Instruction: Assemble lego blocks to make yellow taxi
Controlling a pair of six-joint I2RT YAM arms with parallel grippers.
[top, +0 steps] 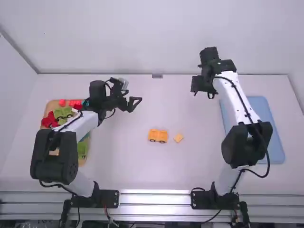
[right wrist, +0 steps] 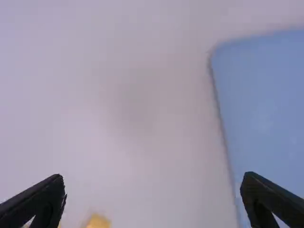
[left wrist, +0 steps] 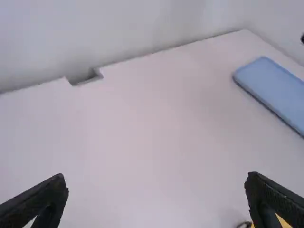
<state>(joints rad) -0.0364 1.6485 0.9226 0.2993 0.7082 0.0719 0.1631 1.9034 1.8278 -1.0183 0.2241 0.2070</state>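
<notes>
High view: my left black two-finger pincer [top: 137,104] and right black two-finger pincer [top: 203,94] are standing open above the white tabletop [top: 123,166], toward its far edge. An orange-yellow, wheeled plastic block assembly [top: 158,135] is resting between the left and right edges; a small yellow plastic block [top: 178,137] is lying beside it, rightward.

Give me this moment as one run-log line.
Left gripper: jaws open, empty | Right gripper: jaws open, empty | Wheeled yellow piece: mid-table | Small yellow block: beside it, unattached
</notes>
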